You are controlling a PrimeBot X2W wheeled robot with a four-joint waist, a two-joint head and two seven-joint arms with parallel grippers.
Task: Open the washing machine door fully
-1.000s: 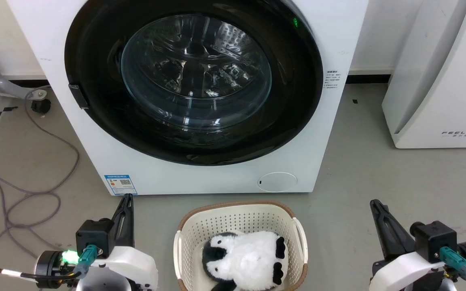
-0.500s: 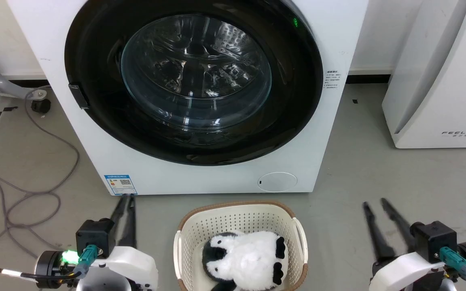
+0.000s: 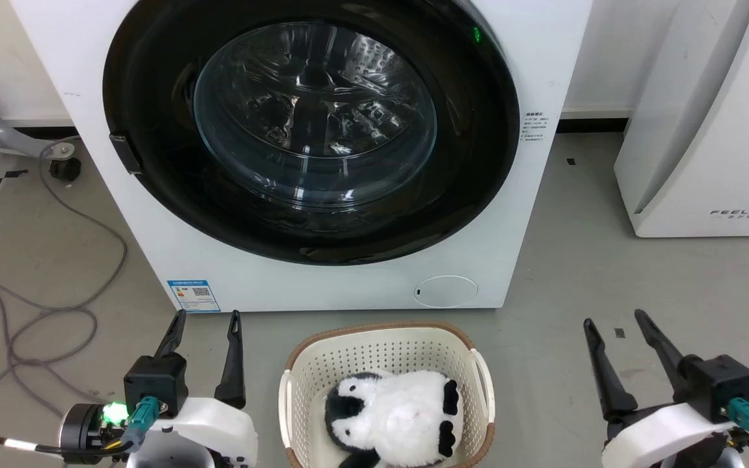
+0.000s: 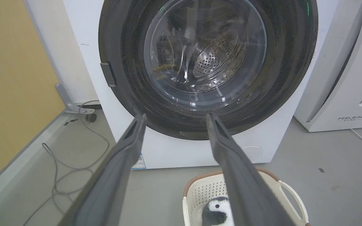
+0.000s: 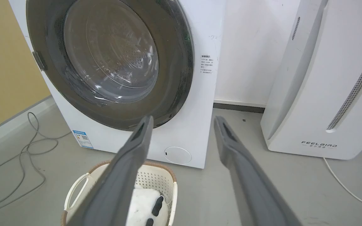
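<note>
Head view shows the washing machine door (image 3: 309, 130), round and glossy black, shut against the white washing machine (image 3: 322, 286) straight ahead of us. Our left gripper (image 3: 209, 315) and right gripper (image 3: 614, 318) hover low over the grey floor (image 3: 576, 260), each with fingers spread apart, holding nothing. Between them sits a cream laundry basket (image 3: 384, 333) with a black-and-white plush toy (image 3: 394, 409) inside.

Round glossy black washing machine door (image 3: 309, 130) with glass window: top arc cut off by head view's upper edge. Small printed sticker (image 3: 533, 127) to its right is too small to read. Black-and-white plush toy (image 3: 391, 416) in cream perforated basket (image 3: 384, 330): both cut off at bottom.
</note>
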